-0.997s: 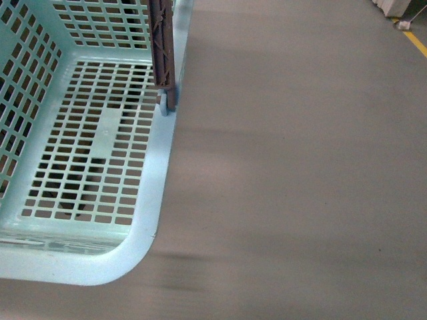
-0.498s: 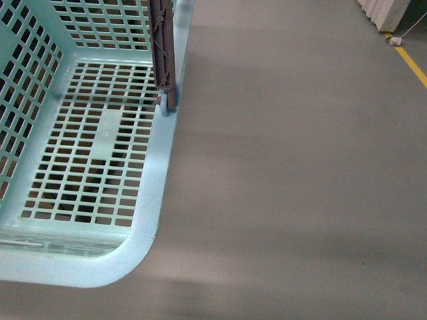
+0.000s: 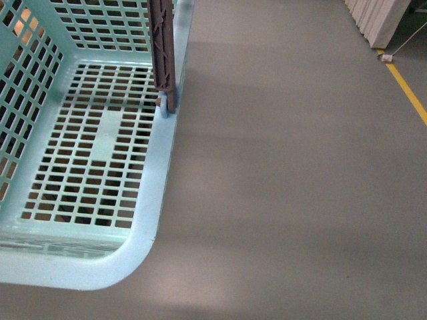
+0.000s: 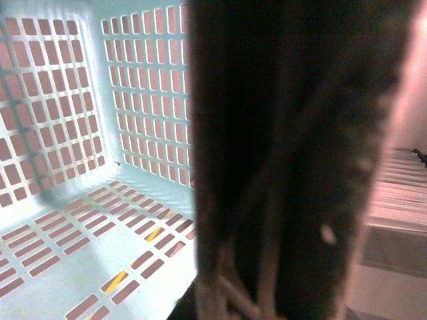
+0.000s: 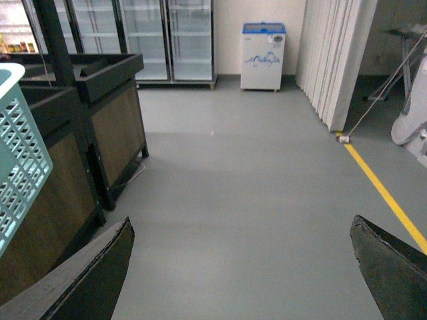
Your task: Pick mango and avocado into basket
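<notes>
The light teal basket [image 3: 150,200] fills the left of the front view, hanging above the grey floor with nothing inside it. Its grey-brown handle [image 3: 162,53] rises out of the top of the frame. In the left wrist view the handle [image 4: 293,167] is a dark blur right against the camera, with my left gripper shut on it, and the basket's slotted wall [image 4: 143,100] lies behind. My right gripper [image 5: 243,267] is open over bare floor, with both dark fingers [image 5: 100,273] spread wide. The mango and the avocado are out of view.
Dark wooden display stands [image 5: 87,127] are beside the basket's edge [image 5: 20,153] in the right wrist view. Glass-door fridges [image 5: 167,40] and a small white chest freezer [image 5: 263,57] line the far wall. A yellow floor line [image 3: 408,90] and white folding panels [image 5: 330,60] lie to the right.
The floor has slid beneath the basket: the yellow line and white panels have moved further into the front view's top right. The basket keeps its place in the frame.
</notes>
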Controlling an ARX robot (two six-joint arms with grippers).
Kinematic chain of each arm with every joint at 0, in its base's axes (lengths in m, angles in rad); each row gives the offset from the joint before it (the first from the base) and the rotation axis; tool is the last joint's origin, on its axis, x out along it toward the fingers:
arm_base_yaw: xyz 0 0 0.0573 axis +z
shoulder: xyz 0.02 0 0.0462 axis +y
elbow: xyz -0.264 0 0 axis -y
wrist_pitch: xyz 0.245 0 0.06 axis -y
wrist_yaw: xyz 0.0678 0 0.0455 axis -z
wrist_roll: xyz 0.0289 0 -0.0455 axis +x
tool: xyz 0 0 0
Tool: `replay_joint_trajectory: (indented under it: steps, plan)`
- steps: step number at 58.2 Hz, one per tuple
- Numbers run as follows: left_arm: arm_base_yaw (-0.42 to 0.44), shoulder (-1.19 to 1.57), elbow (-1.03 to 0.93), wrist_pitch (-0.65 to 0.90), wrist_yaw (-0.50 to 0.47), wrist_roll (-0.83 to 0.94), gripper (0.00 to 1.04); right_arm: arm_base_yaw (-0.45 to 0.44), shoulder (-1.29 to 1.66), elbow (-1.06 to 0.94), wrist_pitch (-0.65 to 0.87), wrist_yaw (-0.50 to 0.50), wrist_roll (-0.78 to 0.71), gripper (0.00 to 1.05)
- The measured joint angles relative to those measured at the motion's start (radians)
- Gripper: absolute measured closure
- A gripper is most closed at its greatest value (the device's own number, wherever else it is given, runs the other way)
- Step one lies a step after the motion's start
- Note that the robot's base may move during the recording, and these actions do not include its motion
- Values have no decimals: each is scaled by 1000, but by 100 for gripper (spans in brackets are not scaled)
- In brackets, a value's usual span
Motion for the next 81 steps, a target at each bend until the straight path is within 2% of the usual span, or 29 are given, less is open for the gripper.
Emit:
replay_joint_trajectory:
  steps: [81]
  plan:
    - [-4,-2,0,0,-3,-1,99,0,0,0,0,1,0,8]
